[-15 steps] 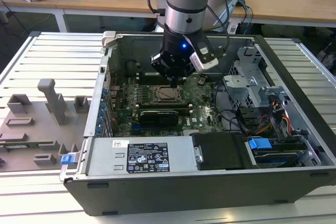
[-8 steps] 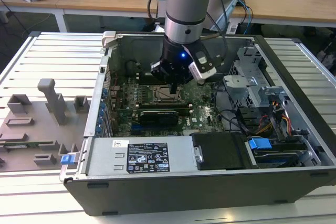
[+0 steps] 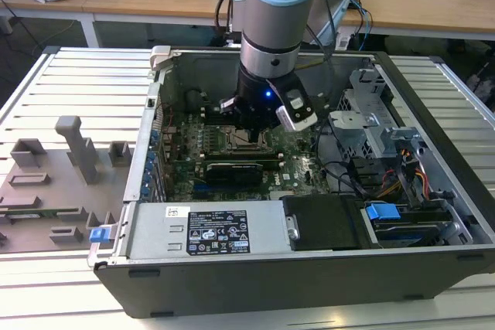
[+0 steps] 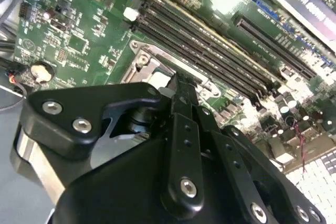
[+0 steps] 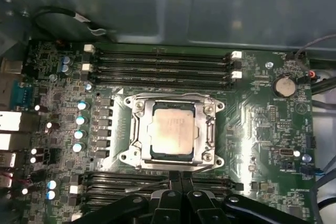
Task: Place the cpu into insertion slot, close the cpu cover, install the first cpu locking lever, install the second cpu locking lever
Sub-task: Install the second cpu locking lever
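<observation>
Inside the open computer case (image 3: 147, 183), the cpu (image 5: 172, 132) lies seated in the insertion slot (image 5: 137, 129), framed by the cpu cover (image 5: 212, 129); thin, stiff, fragile, best handled by edges. Just above, the gripper (image 5: 181, 182) appears pressed together, empty.

The square chip with a flat silvery-grey metal top (image 5: 170, 130) lies flat in the square socket (image 5: 137, 140) on the green board. The thin silver metal frame plate (image 5: 210, 129) lies closed around it, its window showing the chip's top.
</observation>
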`<state>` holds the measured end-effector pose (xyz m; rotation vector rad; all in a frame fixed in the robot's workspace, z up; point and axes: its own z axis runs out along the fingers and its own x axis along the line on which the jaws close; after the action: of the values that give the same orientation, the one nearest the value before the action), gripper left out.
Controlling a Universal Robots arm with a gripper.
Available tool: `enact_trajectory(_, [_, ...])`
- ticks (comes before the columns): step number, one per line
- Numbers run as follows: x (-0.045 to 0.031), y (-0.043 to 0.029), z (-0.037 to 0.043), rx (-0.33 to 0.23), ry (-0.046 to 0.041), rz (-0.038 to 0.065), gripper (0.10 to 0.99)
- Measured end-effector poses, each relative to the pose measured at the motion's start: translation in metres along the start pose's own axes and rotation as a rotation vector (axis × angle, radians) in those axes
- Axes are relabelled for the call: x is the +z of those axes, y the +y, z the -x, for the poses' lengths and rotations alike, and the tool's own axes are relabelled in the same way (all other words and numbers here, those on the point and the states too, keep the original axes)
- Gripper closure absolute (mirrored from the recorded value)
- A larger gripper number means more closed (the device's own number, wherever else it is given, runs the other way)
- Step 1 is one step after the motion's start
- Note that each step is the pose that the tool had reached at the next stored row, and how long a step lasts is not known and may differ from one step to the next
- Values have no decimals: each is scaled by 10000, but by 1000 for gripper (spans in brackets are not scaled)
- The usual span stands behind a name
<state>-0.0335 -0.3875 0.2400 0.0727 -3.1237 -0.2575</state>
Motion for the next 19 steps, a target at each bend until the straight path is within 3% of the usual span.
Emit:
enact_trajectory(3, [21,-29,-62,-2,-2,56,980])
enact_trajectory(7, [135,-48,-166,-3,-3,68,980])
enact_trajectory(10, [202,-60,-174,-6,-2,68,980])
enact_trajectory(14, [347,-81,-206,-7,-2,69,980])
enact_trajectory(19, [371,-80,-328,-42,-7,146,980])
